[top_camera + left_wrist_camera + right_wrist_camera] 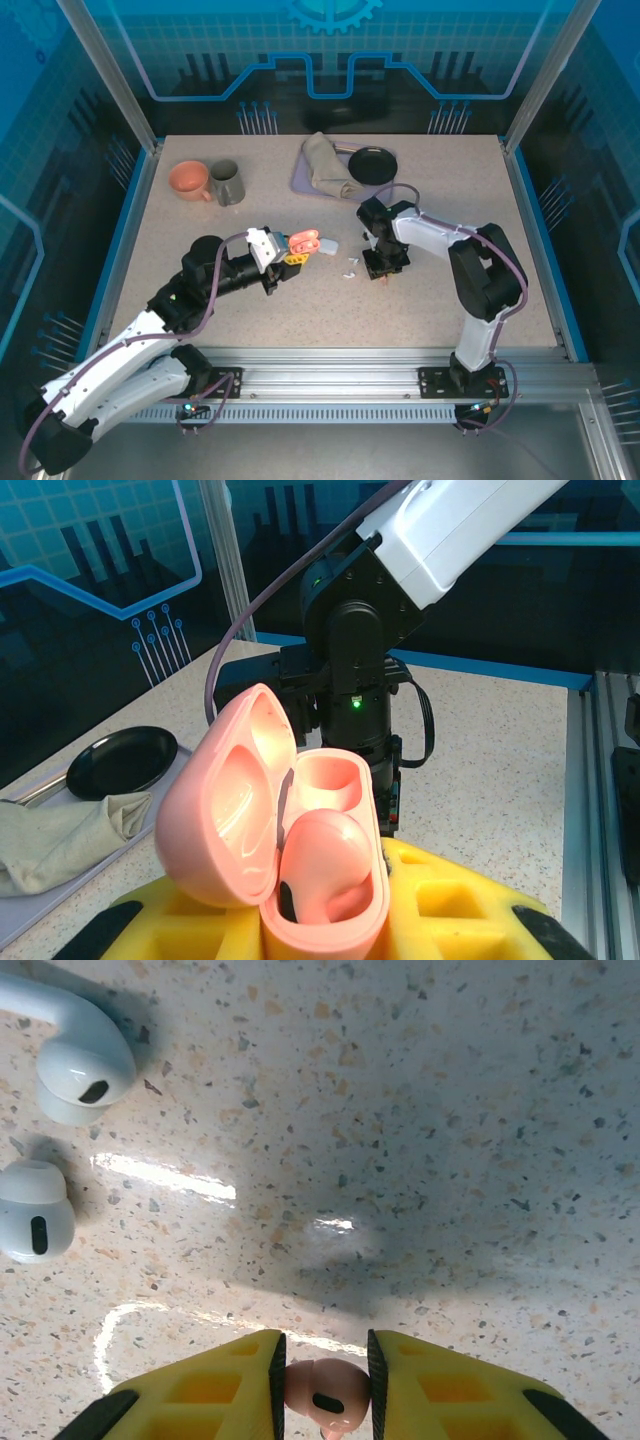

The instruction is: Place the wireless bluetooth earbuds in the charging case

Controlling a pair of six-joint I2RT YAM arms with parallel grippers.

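One salmon-pink earbud (325, 1397) is pinched between the right fingers (220, 1390), which stand narrow around it just above the tabletop (450, 1160). A second pink earbud (325, 865) sits in the open pink case (230, 810), beside the empty socket (330, 780). The left fingers (450, 905) clamp the case with its lid tipped back, facing the right arm (355, 680). A white earbud (85, 1060) and another white earbud (35, 1222) lie loose on the tabletop close by.

From where I stand the held bud looks feather-light, hard and glossy, so I'd expect it to squirt out of a careless pinch. Its rounded body, as now, seems the sound place to hold. Its lower part runs off the bottom of the right wrist view, so which way it points is hard to tell. Where the left fingers meet the case is hidden beneath it.
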